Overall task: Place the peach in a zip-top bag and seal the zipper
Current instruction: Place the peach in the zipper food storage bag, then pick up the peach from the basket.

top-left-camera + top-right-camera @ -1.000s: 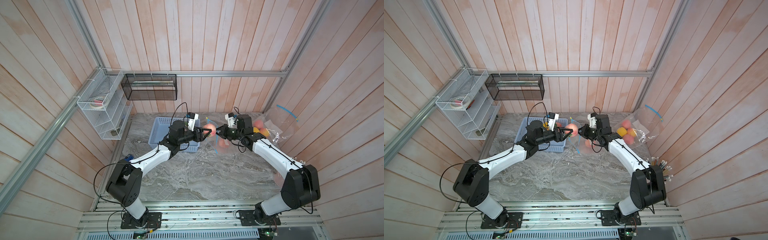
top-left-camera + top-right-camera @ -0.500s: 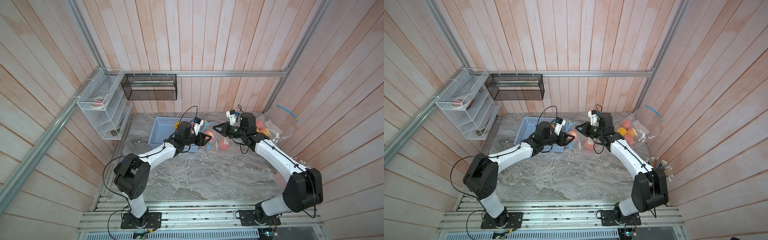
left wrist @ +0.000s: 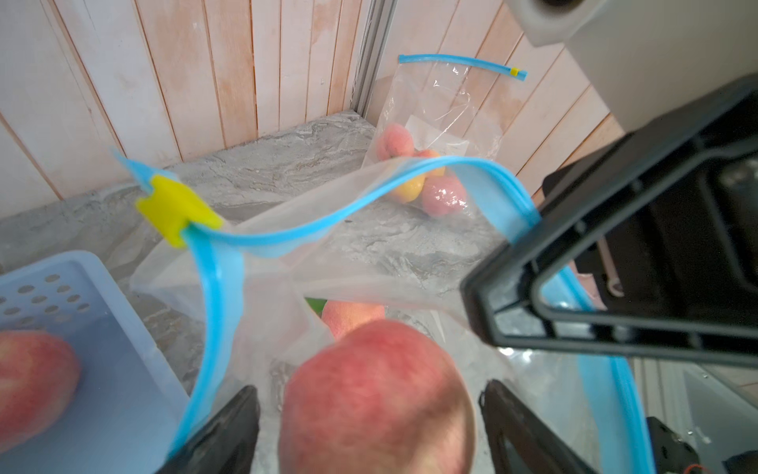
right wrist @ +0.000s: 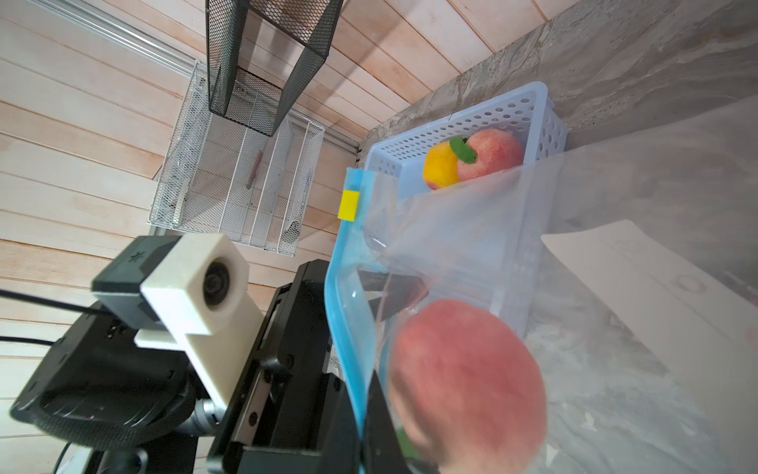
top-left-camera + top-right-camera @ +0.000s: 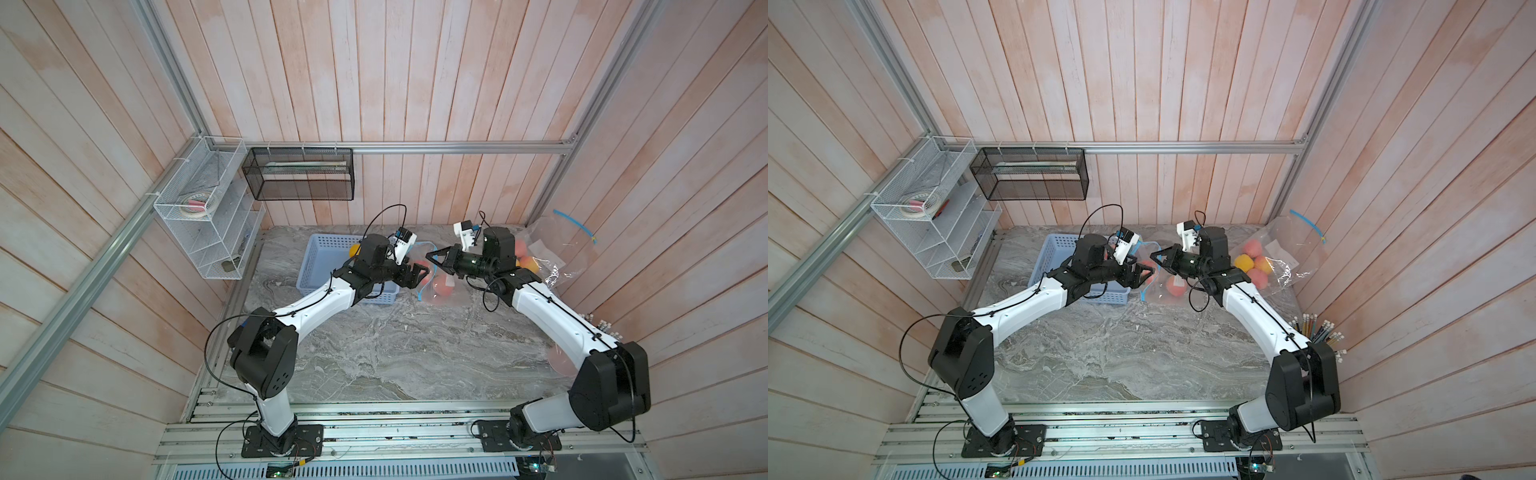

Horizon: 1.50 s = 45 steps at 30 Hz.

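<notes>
Left gripper (image 5: 420, 275) jaws apart, peach (image 3: 377, 394) loose between, at zip-top bag (image 3: 287, 262) mouth. Right gripper (image 5: 436, 261) clamped on bag rim.

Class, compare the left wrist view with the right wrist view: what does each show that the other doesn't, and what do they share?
Left wrist only: the second bag of fruit in the corner, and the right tool pinching the rim of the zip-top bag. Right wrist only: the white wire rack, the black mesh basket, a yellow fruit in the blue basket. Both: the peach, the yellow slider, the blue basket.
</notes>
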### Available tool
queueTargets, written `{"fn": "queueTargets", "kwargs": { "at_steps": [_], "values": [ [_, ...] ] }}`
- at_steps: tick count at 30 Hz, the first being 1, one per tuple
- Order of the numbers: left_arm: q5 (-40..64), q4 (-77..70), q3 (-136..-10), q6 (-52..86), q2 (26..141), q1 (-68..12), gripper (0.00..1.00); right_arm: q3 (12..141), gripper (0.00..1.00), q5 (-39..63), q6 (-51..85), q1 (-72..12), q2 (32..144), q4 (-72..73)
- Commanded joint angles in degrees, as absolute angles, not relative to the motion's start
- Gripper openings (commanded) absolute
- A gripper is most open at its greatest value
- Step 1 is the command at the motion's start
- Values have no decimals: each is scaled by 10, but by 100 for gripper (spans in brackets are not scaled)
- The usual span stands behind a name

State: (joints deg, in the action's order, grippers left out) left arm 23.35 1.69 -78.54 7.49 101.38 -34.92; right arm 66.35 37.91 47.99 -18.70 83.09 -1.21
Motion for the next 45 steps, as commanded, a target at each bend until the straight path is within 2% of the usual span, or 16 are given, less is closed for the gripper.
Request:
{"fn": "queueTargets", "kwargs": {
  "at_steps": [1,6,13,17,27,37,45],
  "values": [
    [245,33,-814,100,985,-337,91,659,0,363,488,-183,811,3],
    [267,1,-798,142,936,-318,97,663,0,349,489,-174,804,1],
    [167,-13,-717,199,872,-231,100,664,0,323,459,-148,790,-33],
    [137,20,-703,197,880,-188,100,675,0,307,428,-124,777,-68],
    [117,78,-790,220,1042,-128,100,720,0,222,338,-76,736,-198],
    [108,132,-969,230,1233,-118,99,701,0,239,333,-74,732,-202],
    [113,154,-1060,230,1326,-119,90,694,0,264,354,-74,749,-185]
  ]
}}
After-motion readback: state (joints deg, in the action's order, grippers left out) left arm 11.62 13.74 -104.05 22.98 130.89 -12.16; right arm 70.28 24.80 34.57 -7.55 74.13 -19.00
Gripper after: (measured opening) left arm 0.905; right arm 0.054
